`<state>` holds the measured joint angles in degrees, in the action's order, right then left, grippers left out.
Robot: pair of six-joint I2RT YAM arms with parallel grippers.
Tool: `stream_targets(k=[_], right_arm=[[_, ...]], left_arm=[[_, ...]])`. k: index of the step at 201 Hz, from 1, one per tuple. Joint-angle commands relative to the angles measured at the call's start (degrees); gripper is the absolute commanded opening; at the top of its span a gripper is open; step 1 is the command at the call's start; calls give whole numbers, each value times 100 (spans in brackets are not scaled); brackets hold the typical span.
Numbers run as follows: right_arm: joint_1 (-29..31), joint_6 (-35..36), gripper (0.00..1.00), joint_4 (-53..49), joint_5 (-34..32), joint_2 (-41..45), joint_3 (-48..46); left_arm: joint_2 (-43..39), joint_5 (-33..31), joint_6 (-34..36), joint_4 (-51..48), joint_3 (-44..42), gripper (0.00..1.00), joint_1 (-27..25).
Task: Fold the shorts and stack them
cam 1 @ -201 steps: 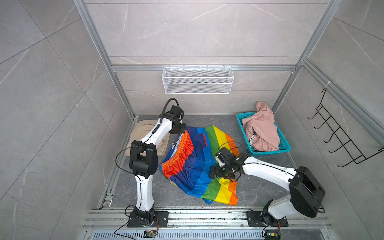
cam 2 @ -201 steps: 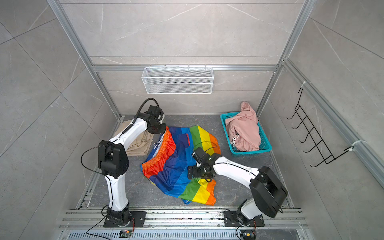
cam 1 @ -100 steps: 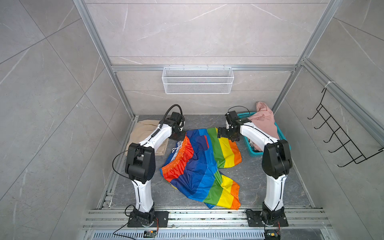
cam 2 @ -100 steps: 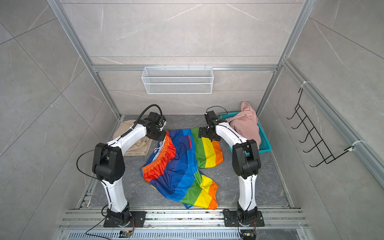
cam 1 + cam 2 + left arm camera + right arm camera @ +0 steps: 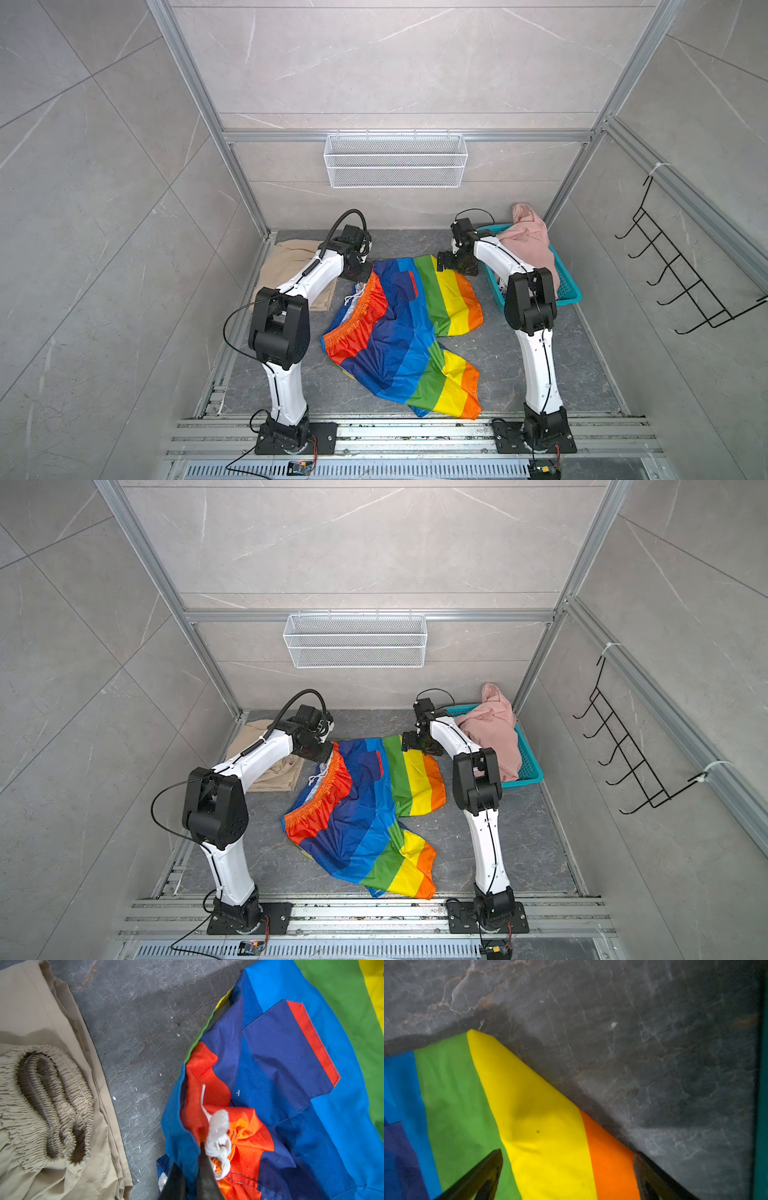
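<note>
— Since a second ago the right gripper [image 5: 455,268] has swung off the middle of the rainbow shorts [image 5: 399,332] to their far hem, hasn't it?
— Yes. It hovers over the yellow and orange stripes by the far edge of the worktop [image 5: 503,353], its jaws wide apart with nothing between them.
— And the left gripper [image 5: 190,1169]?
— It stays pinched narrow on a blue fold at the waistband, just beside the white drawstring [image 5: 218,1136].
— Where do the shorts lie?
— The rainbow pair fills the middle of the worktop. Its waistband is toward the left, one leg lies at the far edge and the other reaches the near edge.
— What about the other two?
— The beige shorts [image 5: 291,270] lie flat in the far left corner, close to that waistband. The pink shorts [image 5: 528,245] are heaped in the teal basket [image 5: 567,298] in the far right corner.
</note>
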<state>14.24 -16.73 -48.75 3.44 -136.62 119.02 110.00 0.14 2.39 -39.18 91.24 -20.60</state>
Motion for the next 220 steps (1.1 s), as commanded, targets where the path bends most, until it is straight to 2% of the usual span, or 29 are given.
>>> stream_targets(k=[1, 46, 56, 70, 87, 98, 108, 117, 135, 161, 189, 205, 220], right_arm=[[41, 427, 99, -348, 259, -467, 458], [66, 791, 99, -554, 580, -943, 914], [76, 812, 94, -565, 597, -962, 912], [77, 750, 75, -592, 604, -904, 912], [62, 598, 38, -578, 556, -642, 908], [40, 482, 19, -581, 430, -361, 921], [10, 384, 7, -617, 253, -16, 938], [-5, 348, 1, -628, 120, 355, 883], [28, 201, 0, -304, -16, 1402, 106], [614, -148, 1, 747, -315, 3162, -2426], [1699, -739, 20, 1584, -132, 3945, -4712], [1986, -974, 37, 1835, 282, 4104, -5364], [1968, -993, 49, 1778, 259, 4385, -5585]], left_arm=[[-247, 83, 156, 119, 26, 0, -19], [-248, 74, 140, 131, 39, 0, -20], [-237, 61, 112, 137, 51, 0, -14], [-220, 44, -6, 165, 60, 0, -2], [-152, -36, -152, 166, 163, 0, 50], [-68, -77, -261, 84, 351, 0, 114], [46, -102, -417, -55, 592, 0, 230], [152, -106, -614, -203, 820, 0, 364], [317, 13, -941, -387, 1165, 0, 670], [450, 123, -1118, -398, 1393, 0, 928], [603, 170, -1074, -382, 1538, 0, 963], [684, 163, -1050, -389, 1593, 0, 974], [714, 151, -1032, -391, 1609, 0, 986]])
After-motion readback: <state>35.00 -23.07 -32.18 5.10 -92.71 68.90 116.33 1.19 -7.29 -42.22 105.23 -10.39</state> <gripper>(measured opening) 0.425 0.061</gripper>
